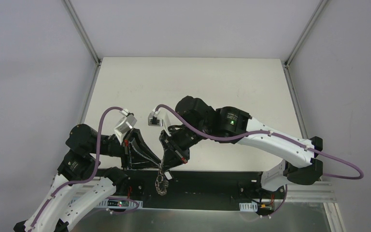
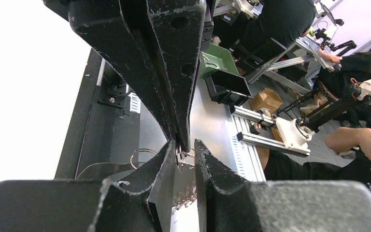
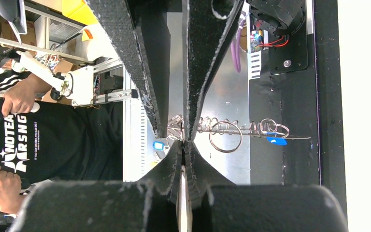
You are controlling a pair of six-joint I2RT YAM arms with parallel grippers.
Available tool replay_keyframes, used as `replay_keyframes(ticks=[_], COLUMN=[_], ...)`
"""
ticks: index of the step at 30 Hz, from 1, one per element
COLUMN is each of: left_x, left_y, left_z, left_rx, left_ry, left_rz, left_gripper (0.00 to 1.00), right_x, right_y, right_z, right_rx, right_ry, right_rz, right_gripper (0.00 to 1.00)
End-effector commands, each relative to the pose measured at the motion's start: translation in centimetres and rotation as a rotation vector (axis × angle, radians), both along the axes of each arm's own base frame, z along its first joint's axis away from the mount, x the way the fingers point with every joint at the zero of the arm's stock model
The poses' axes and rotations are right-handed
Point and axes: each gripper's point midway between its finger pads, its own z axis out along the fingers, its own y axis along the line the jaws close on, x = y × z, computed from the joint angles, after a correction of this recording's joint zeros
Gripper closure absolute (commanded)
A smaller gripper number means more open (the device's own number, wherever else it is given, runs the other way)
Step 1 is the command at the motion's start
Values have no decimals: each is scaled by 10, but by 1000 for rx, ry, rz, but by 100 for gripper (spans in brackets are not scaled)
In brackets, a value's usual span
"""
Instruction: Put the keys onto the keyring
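Both grippers meet tip to tip above the table's near edge. The keyring [image 1: 162,182] hangs below them as a silver cluster. In the right wrist view its thin wire [image 3: 251,136] runs sideways, strung with small rings, a larger loop [image 3: 225,136] and a blue-headed key [image 3: 276,140]. My right gripper [image 3: 184,143] is shut on the wire's end; it also shows in the top view [image 1: 167,163]. My left gripper [image 2: 185,146] has its jaws a little apart around small rings and a silver key tip [image 2: 183,157], beside the right gripper's tips; it shows in the top view too [image 1: 159,163]. The black-headed key is not visible.
The white table [image 1: 193,82] lies beyond the grippers. A black base plate [image 1: 212,183] and a metal strip [image 1: 198,220] lie under the hanging keyring. People, stands and boxes fill the background of both wrist views.
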Motion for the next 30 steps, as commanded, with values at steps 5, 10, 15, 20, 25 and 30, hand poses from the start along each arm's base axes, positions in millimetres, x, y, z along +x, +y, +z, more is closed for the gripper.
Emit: replay_keyframes(ticks=[5,10,15,20,25,30], left_x=[-2,-2,-2,-1,1,2], left_y=[-1,-1,0,-1,-3,-4], left_z=[0,1,2,2,0,-2], left_rx=[-2,-3,-4,1,9,13], left_ry=[-12,-16,-20,-14,-4,0], left_rz=[-33,-32,-29,-31,-33,-32], left_gripper=[81,82,83,84,86,86], right_x=[2,1,-1,-1,-1,0], right_y=[1,1,-1,-1,-1,0], right_z=[28,25,18,17,21,23], right_rx=[77,65,44,42,55,54], right_ry=[-25,-22,-15,-16,-22,-28], right_rz=[1,9,24,25,19,22], right_gripper=[100,100,100,100,100,100])
